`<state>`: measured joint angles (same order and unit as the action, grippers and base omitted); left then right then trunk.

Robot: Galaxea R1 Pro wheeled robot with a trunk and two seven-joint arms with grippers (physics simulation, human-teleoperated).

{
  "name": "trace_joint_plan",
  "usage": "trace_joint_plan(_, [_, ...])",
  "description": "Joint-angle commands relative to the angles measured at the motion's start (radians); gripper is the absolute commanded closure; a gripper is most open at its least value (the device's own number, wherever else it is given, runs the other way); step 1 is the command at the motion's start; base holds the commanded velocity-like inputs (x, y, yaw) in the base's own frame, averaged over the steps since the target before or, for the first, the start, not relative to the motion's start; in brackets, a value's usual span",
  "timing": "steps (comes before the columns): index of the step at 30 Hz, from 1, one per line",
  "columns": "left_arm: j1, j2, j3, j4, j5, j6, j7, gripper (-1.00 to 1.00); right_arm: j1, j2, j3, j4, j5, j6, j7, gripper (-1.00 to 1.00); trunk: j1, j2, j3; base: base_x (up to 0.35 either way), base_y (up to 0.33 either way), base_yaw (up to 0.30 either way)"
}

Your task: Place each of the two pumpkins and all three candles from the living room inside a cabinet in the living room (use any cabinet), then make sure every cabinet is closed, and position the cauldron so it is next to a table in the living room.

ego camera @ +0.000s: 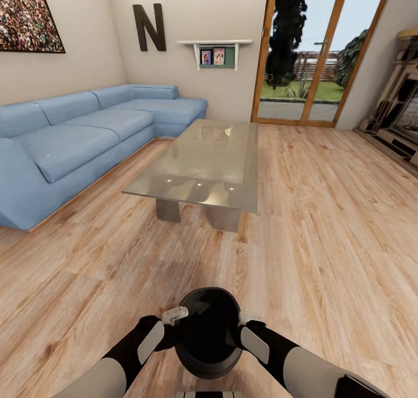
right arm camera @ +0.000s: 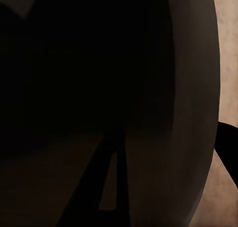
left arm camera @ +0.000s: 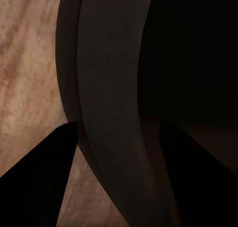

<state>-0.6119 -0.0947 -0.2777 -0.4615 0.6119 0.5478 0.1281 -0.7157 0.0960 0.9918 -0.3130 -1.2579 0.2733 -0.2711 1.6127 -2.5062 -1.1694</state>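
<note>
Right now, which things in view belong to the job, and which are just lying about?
Job: cauldron, held between left gripper and right gripper; glass coffee table.
Just there: blue sofa, wall shelf, letter N, glass doors.

Black cauldron [ego camera: 209,333], blue sofa [ego camera: 75,136], wood-grain floor [ego camera: 325,223]
</note>
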Motion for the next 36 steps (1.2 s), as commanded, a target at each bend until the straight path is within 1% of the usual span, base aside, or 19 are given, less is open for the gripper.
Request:
trace_joint_plan(1, [0.000,0.001,-0.006,-0.002,0.002,0.004,0.010,1.00,-0.001,-0.001,0.007,-0.002,-0.008,0.003,-0.007,1.00,0.000,0.000,-0.001,0.000,0.000,0.000])
trace_joint_plan(20, [0.000,0.003,-0.002,-0.005,0.002,0.003,0.010,1.00,-0.001,-0.001,0.007,-0.002,-0.007,0.003,-0.007,1.00,0.000,0.000,-0.001,0.000,0.000,0.000])
trace_joint_plan(36, [0.000,0.003,-0.003,-0.005,0.002,0.003,0.008,1.00,-0.001,-0.002,0.007,-0.005,-0.007,0.001,-0.005,1.00,-0.007,0.003,0.061,0.000,0.000,0.000])
